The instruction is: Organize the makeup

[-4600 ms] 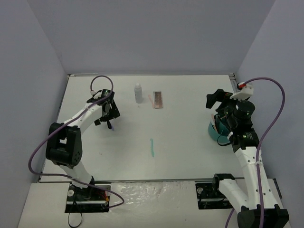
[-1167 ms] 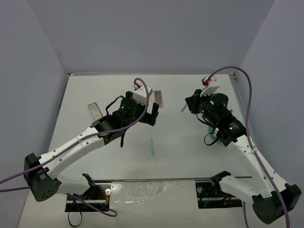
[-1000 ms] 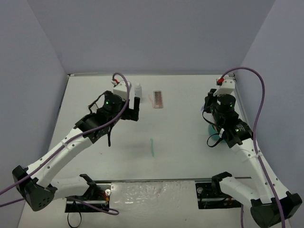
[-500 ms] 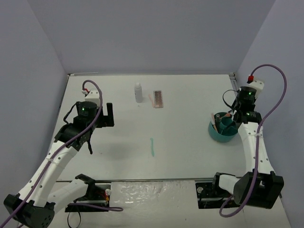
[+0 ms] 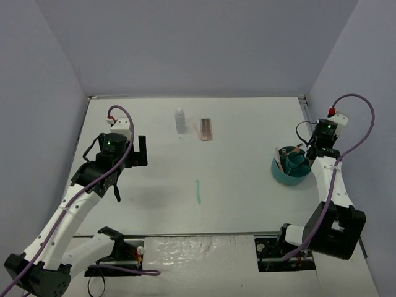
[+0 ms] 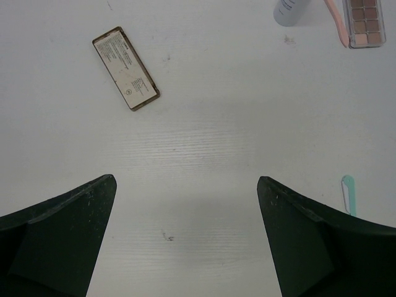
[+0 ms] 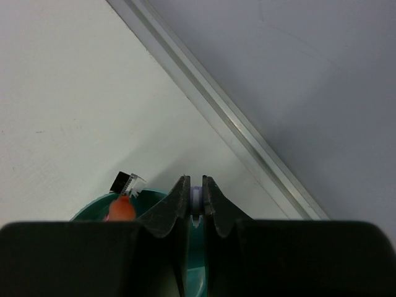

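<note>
A pale purple stick (image 7: pixel 196 197) is clamped in the right jaws just above the teal tub (image 5: pixel 289 180), which already holds some sticks (image 5: pixel 283 162). Well left of the tub, a bottle (image 5: pixel 180 120), a palette (image 5: pixel 205 129), a second palette (image 6: pixel 125 68), a pink stick (image 5: pixel 195 129) and a teal stick (image 5: pixel 198 192) await sorting. The left jaws gape empty.

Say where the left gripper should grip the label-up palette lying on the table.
Probably its two long edges near the middle, coming straight down with the wrist turned. The palette lies flat and diagonal; its narrow width suits the open left gripper better than its length.
</note>
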Controlling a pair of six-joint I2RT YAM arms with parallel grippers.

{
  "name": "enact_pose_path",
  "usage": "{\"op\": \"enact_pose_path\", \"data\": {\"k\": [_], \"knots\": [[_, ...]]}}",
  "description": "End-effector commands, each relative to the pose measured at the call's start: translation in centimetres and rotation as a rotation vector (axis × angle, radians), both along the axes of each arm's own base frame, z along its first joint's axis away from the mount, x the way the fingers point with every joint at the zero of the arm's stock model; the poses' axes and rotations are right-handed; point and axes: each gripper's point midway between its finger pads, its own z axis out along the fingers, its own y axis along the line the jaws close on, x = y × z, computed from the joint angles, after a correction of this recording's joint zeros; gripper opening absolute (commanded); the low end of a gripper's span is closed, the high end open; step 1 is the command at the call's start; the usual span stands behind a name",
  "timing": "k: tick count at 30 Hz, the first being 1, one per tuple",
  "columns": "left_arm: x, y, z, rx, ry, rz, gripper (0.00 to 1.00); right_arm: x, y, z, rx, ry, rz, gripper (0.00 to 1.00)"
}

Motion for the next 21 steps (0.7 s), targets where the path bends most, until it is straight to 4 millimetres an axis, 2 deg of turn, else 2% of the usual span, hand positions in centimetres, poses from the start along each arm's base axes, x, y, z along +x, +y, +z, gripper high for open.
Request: {"op": "enact_pose_path", "data": {"k": [1,11,14,17,21], "knots": [[0.6,0.6,1.8,0.002,-0.061,0.028,0.97,2.3,-0.4,0.8,0.013,-0.116,0.005,0.00],[0.6,0.7,1.8,0.005,-0.060,0.028,0.97,2.9,1.0,-0.6,0.083,-0.141,0.058,0.00],[0.5,0.7,1.8,0.006,-0.062,0.028,0.97,2.8,1.5,-0.7,0.101,-0.146,0.073,0.08],[0.5,0.7,1.7,0.007,-0.060,0.028,0.97,2.6,1.6,-0.4,0.100,-0.154,0.078,0.29],[0.5,0.7,1.7,0.004,-0.060,0.027,0.97,2.2,1.8,0.4,0.095,-0.163,0.083,0.45]]}}
